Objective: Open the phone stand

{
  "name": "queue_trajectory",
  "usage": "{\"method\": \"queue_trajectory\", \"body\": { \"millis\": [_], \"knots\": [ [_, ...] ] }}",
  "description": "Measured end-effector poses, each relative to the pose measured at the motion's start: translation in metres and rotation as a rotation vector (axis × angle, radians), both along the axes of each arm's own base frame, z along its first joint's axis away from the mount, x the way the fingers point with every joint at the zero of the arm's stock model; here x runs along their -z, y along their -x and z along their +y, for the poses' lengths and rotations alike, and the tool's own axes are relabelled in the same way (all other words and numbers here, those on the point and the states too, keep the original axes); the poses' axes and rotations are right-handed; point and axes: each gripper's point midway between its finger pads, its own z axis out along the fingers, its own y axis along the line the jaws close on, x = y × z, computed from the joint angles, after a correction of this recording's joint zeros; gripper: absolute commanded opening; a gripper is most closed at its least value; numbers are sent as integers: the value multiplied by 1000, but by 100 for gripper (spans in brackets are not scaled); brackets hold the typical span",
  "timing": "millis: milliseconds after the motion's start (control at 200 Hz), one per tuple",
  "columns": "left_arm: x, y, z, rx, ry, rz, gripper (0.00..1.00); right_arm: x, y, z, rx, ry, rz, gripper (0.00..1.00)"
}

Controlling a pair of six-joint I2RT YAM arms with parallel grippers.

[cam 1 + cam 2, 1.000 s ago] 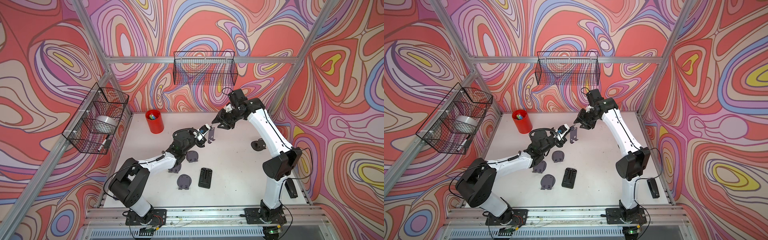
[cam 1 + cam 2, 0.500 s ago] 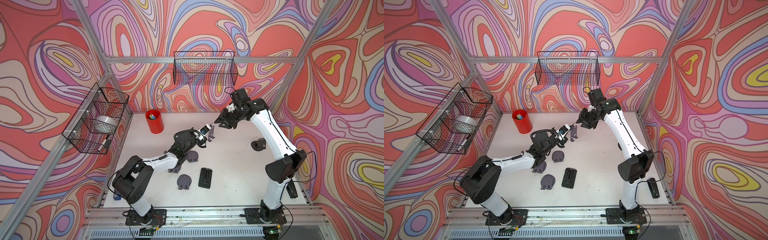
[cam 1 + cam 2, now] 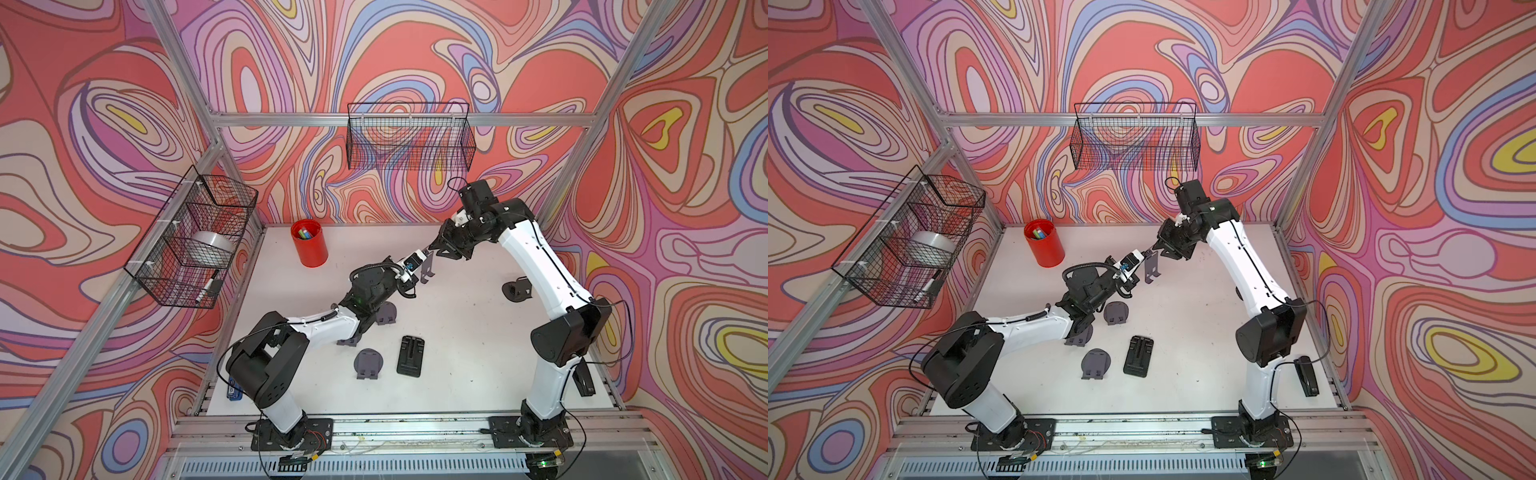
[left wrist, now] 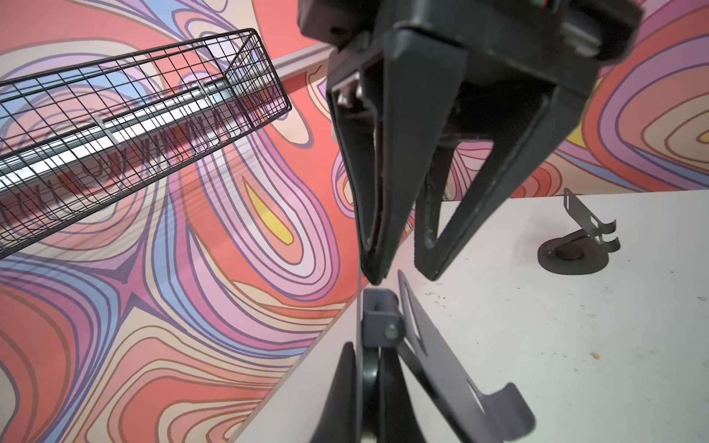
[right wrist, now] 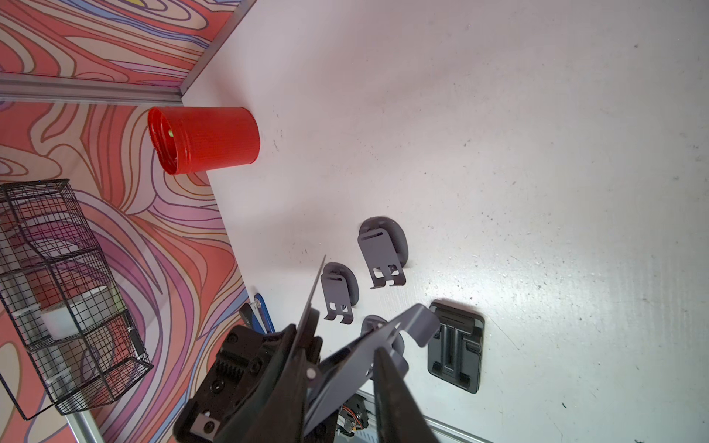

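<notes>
- The left gripper is clamping the grey phone stand by its round base disc, holding it on edge in the air above the middle of the white table.
- The right gripper is hovering at the stand's hinge end. Its jaws are standing narrowly apart, one on each side of the back plate's top edge, and no firm pinch is showing.
- The plate is angling partly away from the base.
- Folded grey stands and a black rectangular holder are lying on the table below.
- An opened stand is sitting beside the right arm.
</notes>
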Motion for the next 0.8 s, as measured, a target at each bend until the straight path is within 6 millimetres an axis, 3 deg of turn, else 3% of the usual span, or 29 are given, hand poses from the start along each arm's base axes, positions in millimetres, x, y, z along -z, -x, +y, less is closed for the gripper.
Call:
{"method": "queue_trajectory", "body": {
  "millis": [801],
  "knots": [
    [2,-10,-8,-23,-25,-65,0,7,-5,-5,19,15,0,21]
  ]
}}
